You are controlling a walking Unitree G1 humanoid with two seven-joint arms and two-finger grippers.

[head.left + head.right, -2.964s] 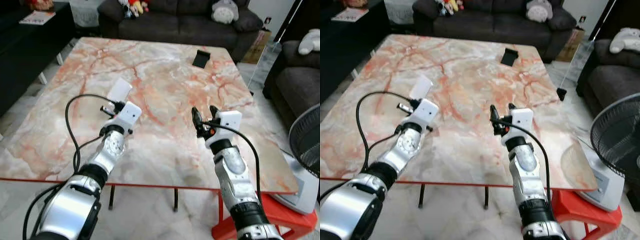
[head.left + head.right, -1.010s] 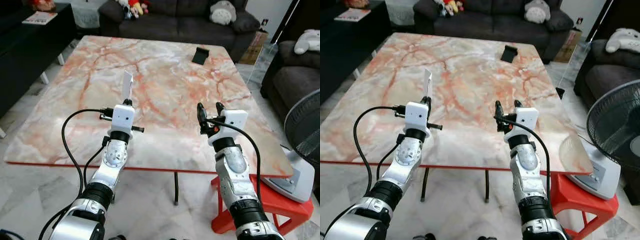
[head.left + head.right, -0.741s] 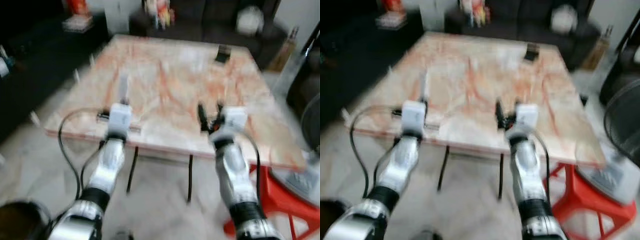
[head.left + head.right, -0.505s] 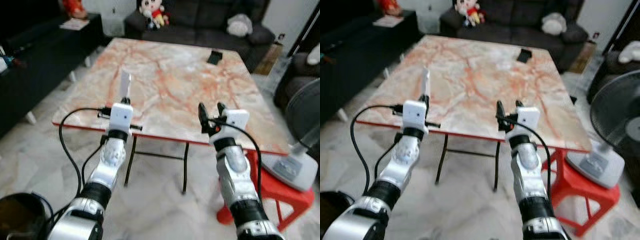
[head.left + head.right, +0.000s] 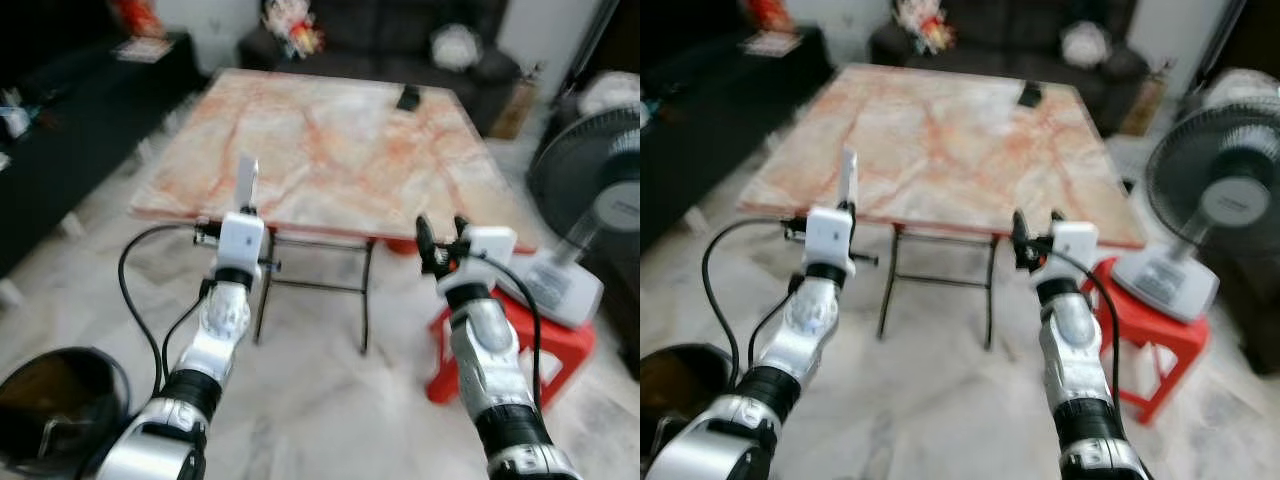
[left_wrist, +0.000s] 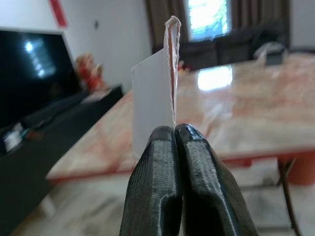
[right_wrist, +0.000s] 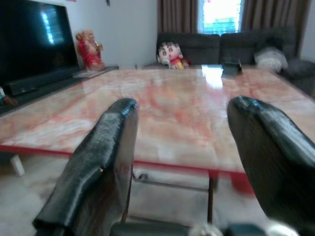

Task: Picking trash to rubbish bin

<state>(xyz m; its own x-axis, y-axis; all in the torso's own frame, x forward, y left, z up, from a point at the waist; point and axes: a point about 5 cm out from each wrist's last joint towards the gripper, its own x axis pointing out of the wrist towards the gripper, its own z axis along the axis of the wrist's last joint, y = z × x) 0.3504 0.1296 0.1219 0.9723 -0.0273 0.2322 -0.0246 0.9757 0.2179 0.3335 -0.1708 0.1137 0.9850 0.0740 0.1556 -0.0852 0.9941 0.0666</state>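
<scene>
Left gripper (image 6: 173, 147) is pinched tight on a thin white card (image 5: 246, 182), clearly the trash item; fingertips (image 6: 158, 142) meet with only the card's lower edge between them. Card stands upright above the gripper, held out in front of the robot, off the marble table (image 5: 330, 150) and just before its near edge. Long axis runs vertical, free end pointing up; in the left wrist view it sits nearly edge-on, a flat white face to one side and a thin reddish-lined edge toward the camera.

Handling, as a judgement: very light, thin, stiff enough to stand unsupported without drooping, likely card or thin plastic. Smooth faces, so it could slide or pivot in the pads if swung fast. Not fragile, may crease. Current hold at the bottom edge looks adequate; a hold nearer the middle would cut any flapping. Should drop straight when released, though being light it may flutter, so release low over the opening.

Right gripper (image 5: 440, 228) is spread wide and empty, held out at about the same height, fingers (image 7: 106, 147) well apart, table beyond them.

Dark round rubbish bin (image 5: 55, 400) sits on the floor at the robot's lower left, well apart from the card. Red stool (image 5: 520, 340) and a fan (image 5: 1210, 190) stand to the right of the table. Eye views slightly blurred
</scene>
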